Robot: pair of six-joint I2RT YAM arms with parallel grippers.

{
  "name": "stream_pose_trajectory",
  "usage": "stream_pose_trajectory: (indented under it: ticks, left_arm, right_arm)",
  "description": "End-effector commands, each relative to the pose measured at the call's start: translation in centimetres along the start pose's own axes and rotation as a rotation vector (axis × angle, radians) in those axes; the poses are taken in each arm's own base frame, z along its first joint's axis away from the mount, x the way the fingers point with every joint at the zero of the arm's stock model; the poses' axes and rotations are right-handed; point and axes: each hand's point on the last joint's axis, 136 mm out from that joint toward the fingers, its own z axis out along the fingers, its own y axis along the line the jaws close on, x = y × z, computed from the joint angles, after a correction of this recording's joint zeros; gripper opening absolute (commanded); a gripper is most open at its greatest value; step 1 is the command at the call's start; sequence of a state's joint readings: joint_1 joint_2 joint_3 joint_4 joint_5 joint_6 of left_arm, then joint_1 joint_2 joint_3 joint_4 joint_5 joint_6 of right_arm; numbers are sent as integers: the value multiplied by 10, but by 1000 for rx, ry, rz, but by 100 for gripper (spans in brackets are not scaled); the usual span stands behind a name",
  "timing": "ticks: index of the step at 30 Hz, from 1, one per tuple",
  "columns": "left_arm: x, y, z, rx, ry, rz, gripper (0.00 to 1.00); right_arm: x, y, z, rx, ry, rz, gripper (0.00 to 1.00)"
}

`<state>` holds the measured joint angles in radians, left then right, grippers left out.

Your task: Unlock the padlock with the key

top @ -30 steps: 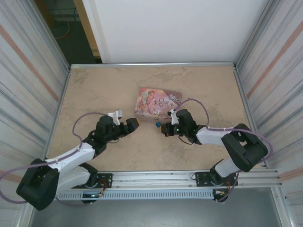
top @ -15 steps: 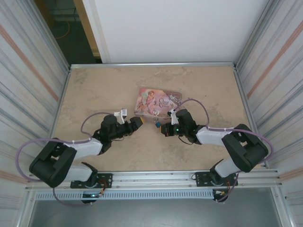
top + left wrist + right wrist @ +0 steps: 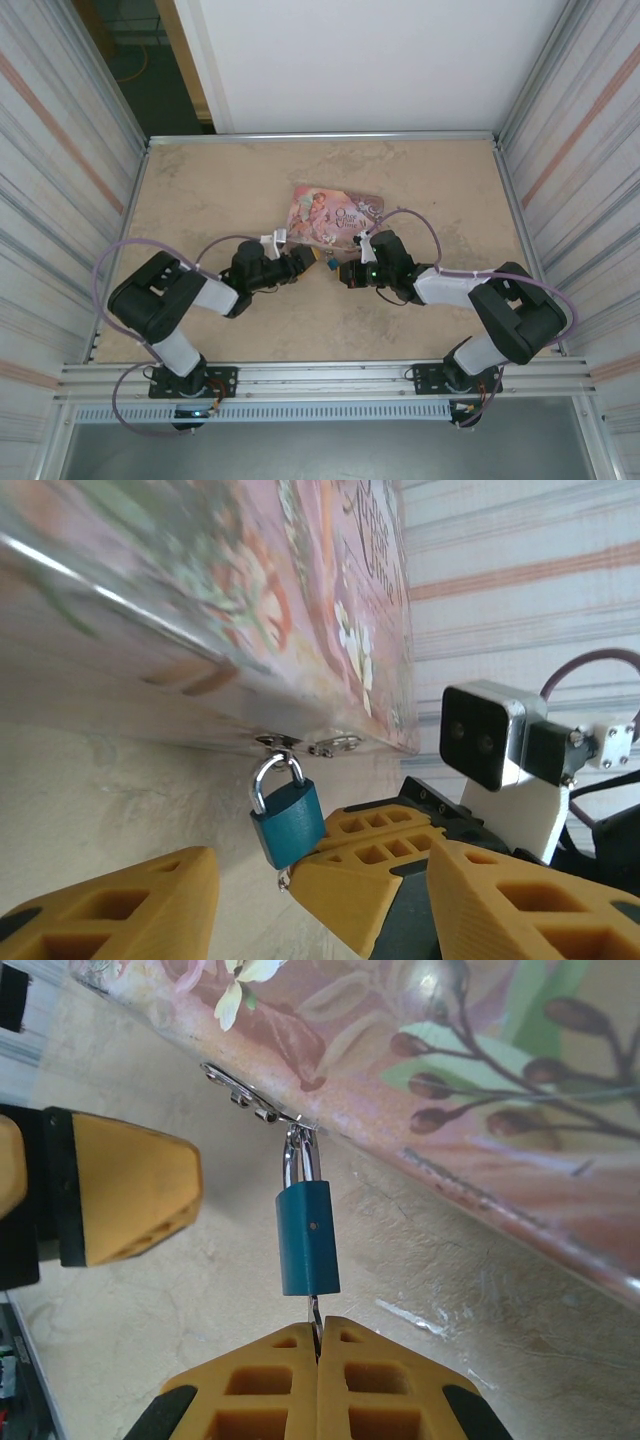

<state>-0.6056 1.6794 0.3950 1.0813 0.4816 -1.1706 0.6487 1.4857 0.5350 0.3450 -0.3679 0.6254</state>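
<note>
Your right gripper point(image 3: 318, 1342) pinches a thin metal key point(image 3: 314, 1312) that meets the underside of the small blue padlock point(image 3: 307, 1238) just ahead of its fingertips. The padlock hangs from the latch of the pink illustrated tin box point(image 3: 480, 1090). Your left gripper point(image 3: 308, 260) is spread wide just beside the padlock.

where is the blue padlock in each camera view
top external: padlock just left of centre, at the pink tin box near edge
left wrist: padlock low centre, hanging from the box latch
right wrist: padlock at centre, above the key in the right fingers
shared landmark: the box latch holding it
</note>
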Motion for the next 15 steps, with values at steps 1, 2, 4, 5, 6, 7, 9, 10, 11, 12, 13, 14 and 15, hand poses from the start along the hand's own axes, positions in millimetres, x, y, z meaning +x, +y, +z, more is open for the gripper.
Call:
stream_pose_trajectory:
  ticks: [1, 2, 4, 5, 6, 7, 9, 10, 11, 12, 13, 14, 15]
  left_arm:
    - [-7, -14, 7, 64, -30, 7, 56]
    - [-7, -13, 8, 64, -34, -1, 55]
    - [-6, -10, 10, 60, -42, -14, 54]
    - [-5, -8, 11, 59, -44, -20, 54]
    - [-4, -8, 12, 57, -46, -26, 53]
    - [-2, -7, 13, 54, -46, -32, 53]
    - [4, -3, 17, 39, -45, -48, 52]
    - [6, -1, 18, 34, -45, -54, 52]
    - [8, 0, 20, 30, -45, -61, 52]
    - [9, 0, 21, 31, -46, -66, 52]
    - [9, -1, 22, 37, -47, -71, 51]
    - [9, -1, 22, 42, -48, -76, 51]
    - [8, -1, 23, 47, -51, -82, 51]
  right_arm:
    - [-21, 26, -7, -61, -41, 5, 0]
    - [-20, 27, -7, -62, -37, 11, 0]
    - [-21, 28, -8, -64, -36, 24, 0]
    - [-21, 27, -8, -63, -37, 30, 0]
    - [-21, 28, -8, -65, -35, 34, 0]
    - [-22, 28, -8, -67, -35, 38, 0]
    - [-21, 29, -7, -72, -30, 47, 0]
    - [-21, 29, -7, -75, -29, 49, 0]
    - [-21, 29, -7, -77, -27, 55, 0]
    - [-20, 29, -6, -79, -23, 57, 0]
    - [-20, 30, -6, -81, -22, 60, 0]
    - [-20, 30, -6, -84, -22, 61, 0]
    - [-21, 31, -6, -85, -23, 65, 0]
